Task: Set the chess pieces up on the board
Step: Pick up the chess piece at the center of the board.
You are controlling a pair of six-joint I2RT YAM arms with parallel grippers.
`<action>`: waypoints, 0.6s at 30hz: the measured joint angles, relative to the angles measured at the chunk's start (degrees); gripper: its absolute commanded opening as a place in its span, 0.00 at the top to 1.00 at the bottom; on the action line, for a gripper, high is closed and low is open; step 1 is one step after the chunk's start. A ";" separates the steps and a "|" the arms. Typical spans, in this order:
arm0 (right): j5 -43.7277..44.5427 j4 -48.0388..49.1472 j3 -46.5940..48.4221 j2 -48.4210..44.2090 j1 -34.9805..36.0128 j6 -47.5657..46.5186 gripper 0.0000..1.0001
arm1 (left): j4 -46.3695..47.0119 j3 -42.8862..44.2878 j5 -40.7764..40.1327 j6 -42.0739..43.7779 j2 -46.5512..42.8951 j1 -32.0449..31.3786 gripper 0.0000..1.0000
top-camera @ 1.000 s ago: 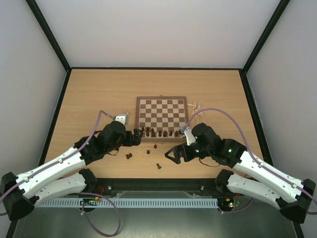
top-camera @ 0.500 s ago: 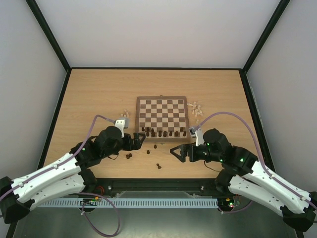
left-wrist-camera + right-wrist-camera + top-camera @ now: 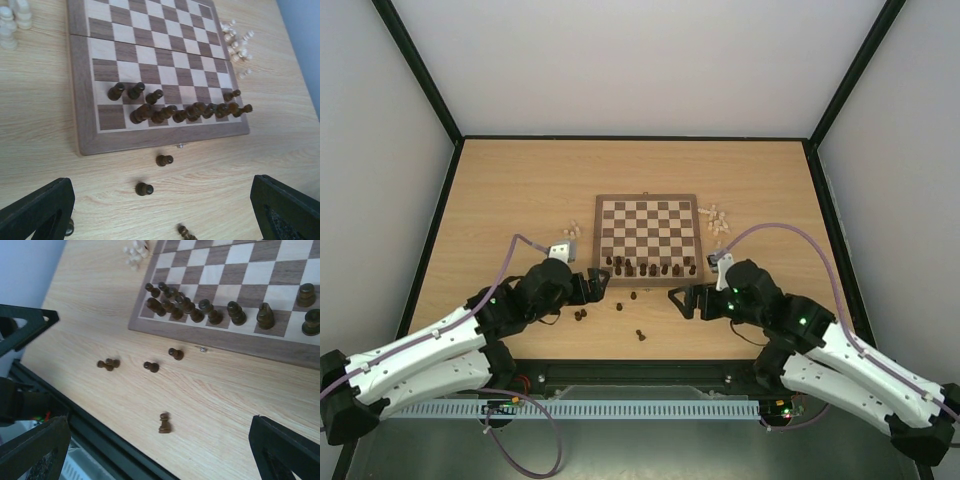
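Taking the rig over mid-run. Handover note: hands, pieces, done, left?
Left hand: open, empty, by the board's near-left corner.
Right hand: open, empty, off the near-right corner.
Done: dark pieces stand crowded in the board's two near rows.
Left: loose dark pieces on the table in front; pale pieces all off-board, in clusters on both sides.

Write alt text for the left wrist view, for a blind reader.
A wooden chessboard seen from its near edge, with dark chess pieces crowded along its two nearest rows. A few more dark pieces sit loose on the table in front, pale pieces cluster off both sides, and the open left gripper frames the bottom corners.
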 measured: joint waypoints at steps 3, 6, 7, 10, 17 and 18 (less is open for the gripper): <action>0.48 0.39 0.33 4.20 0.00 -1.27 0.01 | -0.98 0.02 -1.60 -0.50 0.55 0.00 0.01; -0.04 1.14 0.66 9.55 0.00 -3.17 0.04 | -2.34 0.70 -3.41 -0.68 0.98 0.02 0.01; -0.37 1.36 0.87 11.28 0.00 -3.82 0.09 | -2.86 1.18 -4.02 -0.66 1.31 0.00 0.01; -1.64 1.64 2.71 17.86 0.00 -5.79 0.28 | -3.80 2.91 -5.86 -0.42 2.82 0.02 0.01; -4.52 2.62 6.25 28.39 0.22 -9.33 0.48 | -5.03 3.54 -7.89 0.22 4.17 0.85 0.01; -4.66 2.64 6.73 29.64 0.35 -9.68 0.49 | -4.87 3.30 -7.85 0.22 3.93 1.25 0.01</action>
